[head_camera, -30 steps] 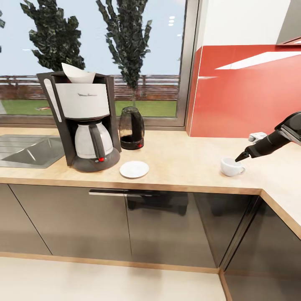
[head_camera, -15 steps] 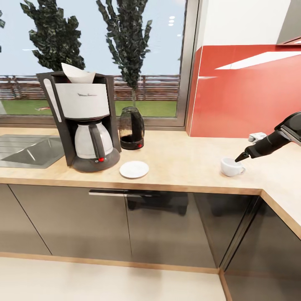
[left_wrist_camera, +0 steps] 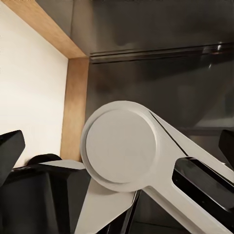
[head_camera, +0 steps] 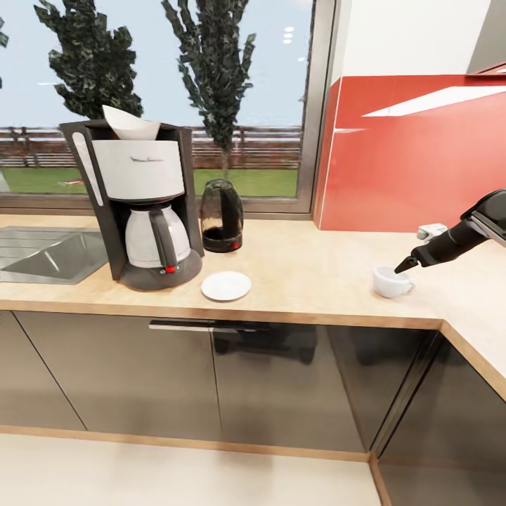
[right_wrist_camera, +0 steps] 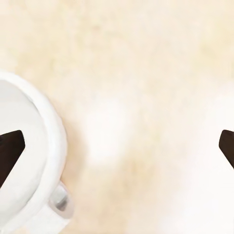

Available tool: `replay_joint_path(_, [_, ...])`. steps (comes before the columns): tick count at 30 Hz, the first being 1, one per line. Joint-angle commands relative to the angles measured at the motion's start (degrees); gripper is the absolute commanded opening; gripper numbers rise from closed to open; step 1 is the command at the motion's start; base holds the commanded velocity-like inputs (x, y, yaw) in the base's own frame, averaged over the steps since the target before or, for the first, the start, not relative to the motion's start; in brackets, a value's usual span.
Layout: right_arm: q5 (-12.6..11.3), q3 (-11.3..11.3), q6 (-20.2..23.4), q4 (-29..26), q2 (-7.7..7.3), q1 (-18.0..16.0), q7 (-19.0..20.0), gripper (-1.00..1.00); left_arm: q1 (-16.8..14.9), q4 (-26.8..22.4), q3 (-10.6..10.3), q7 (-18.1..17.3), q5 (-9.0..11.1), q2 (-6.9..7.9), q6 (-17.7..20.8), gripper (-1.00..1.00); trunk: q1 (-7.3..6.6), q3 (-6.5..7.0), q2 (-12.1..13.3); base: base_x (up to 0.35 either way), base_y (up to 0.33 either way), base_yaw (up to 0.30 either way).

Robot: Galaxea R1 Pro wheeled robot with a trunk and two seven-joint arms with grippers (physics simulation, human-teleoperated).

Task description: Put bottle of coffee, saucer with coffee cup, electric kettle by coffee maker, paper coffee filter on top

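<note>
1. A white coffee cup (head_camera: 391, 282) stands upright on the pale wood worktop (head_camera: 309, 267), near its front edge and toward the right corner, with its handle pointing right.
2. The right claw (head_camera: 405, 266) hangs just above the cup's rim. In the right wrist view its two dark fingertips (right_wrist_camera: 10, 155) are spread wide apart, one over the cup's mouth (right_wrist_camera: 22, 161) and the other over bare worktop, so the cup sits off to one side of the gap between them.
3. The right arm is the nearer one, judging by its reach.
4. The saucer (head_camera: 225, 285) lies well apart toward the left, just beside the coffee maker (head_camera: 137, 204), which carries a paper filter (head_camera: 128, 123).
5. A kettle (head_camera: 221, 215) stands behind the saucer, under a window.
6. The left claw is open and empty.
</note>
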Motion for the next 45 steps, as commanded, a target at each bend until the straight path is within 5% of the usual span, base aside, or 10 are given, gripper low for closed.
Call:
replay_joint_path(1, [-0.1,0.3,0.2,-0.1,-0.06,-0.1,0.1,1.0,0.0,0.0,-0.2,-0.2,0.1,0.01,0.6,1.0,-0.01,-0.06,0.0,0.001,0.076,0.0])
replay_joint_path(45, [-0.3,0.4,0.1,-0.2,0.26,0.5,1.8,1.0,0.0,0.0,-0.2,-0.2,0.1,0.01,0.6,1.0,-0.01,-0.73,0.0,0.0,0.005,0.0])
